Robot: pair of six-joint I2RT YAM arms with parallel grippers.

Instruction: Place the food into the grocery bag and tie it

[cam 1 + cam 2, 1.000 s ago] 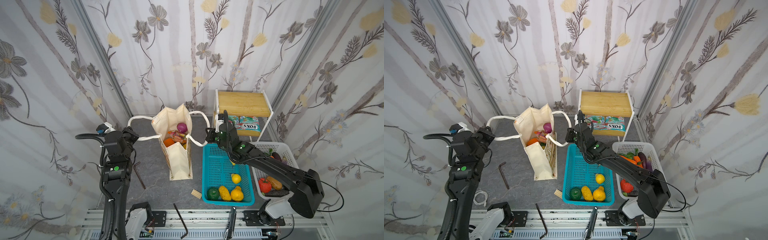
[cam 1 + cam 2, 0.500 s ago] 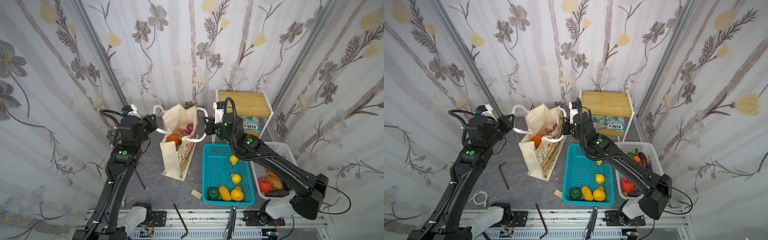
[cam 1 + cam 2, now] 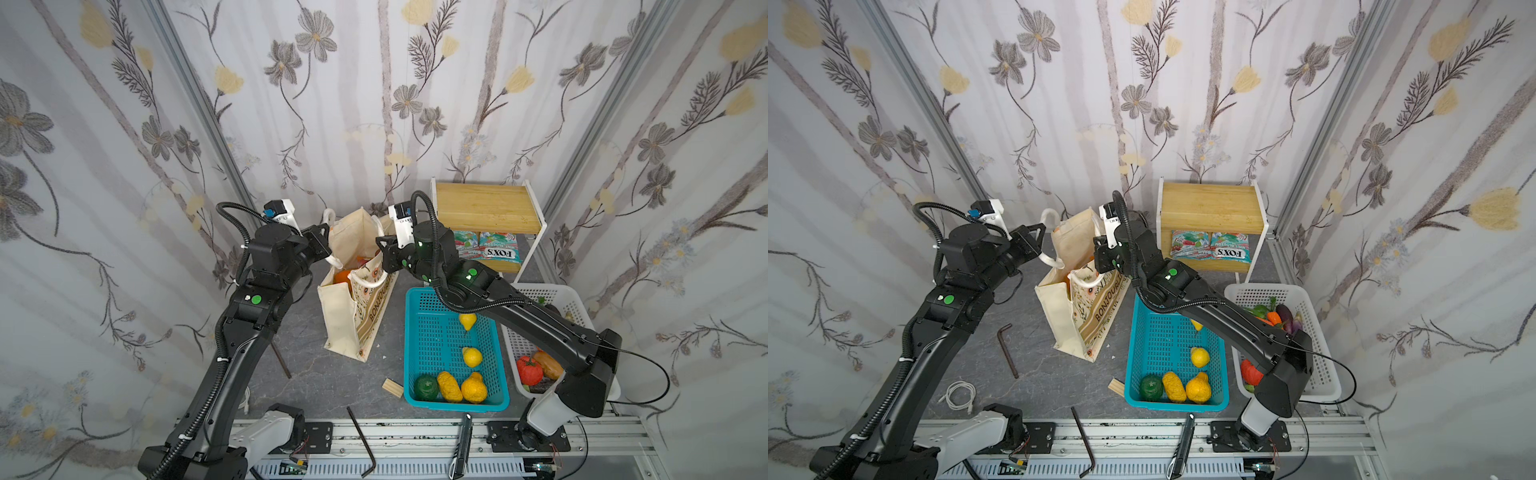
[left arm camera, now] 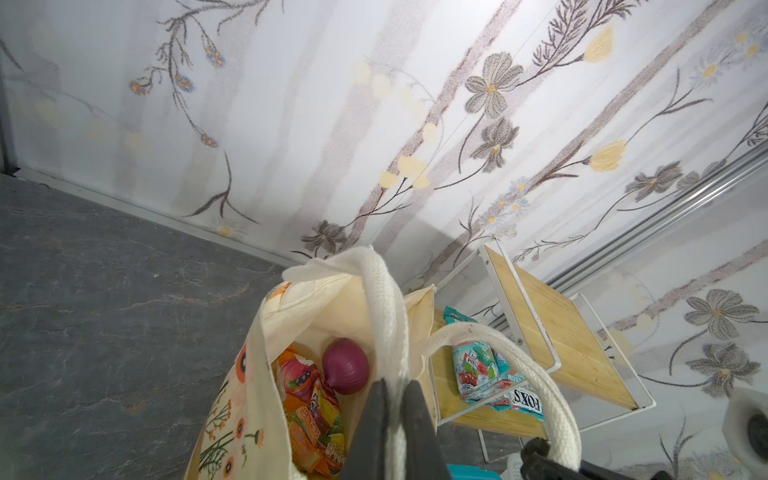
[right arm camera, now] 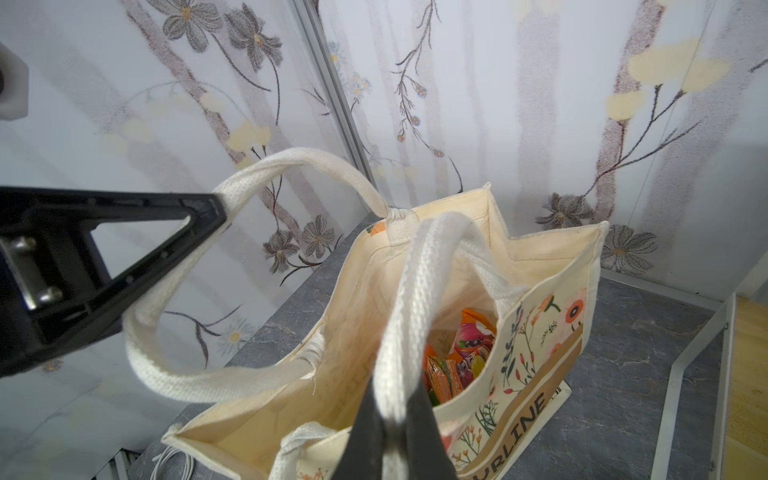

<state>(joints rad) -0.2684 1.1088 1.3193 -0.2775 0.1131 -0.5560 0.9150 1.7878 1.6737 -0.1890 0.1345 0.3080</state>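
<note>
- Here, the bag (image 3: 347, 320) stands open-mouthed and leaning on the grey table (image 3: 316, 374), between the two arms and just left of the teal basket (image 3: 432, 332).
- The left gripper (image 4: 395, 388) is clenched on the bag's left handle (image 4: 384, 307), whose loop is held up above the rim.
- The right gripper (image 5: 390, 419) is clenched on the right handle (image 5: 409, 299), the one on the printed side.
- The grippers sit at either side of the bag's mouth, near each other but apart.
- Inside the bag lie an onion (image 4: 345, 365), an orange packet (image 4: 309, 403) and an orange (image 3: 341, 276).
- A lemon (image 3: 472, 356) lies in the teal basket, well apart from the bag.
</note>
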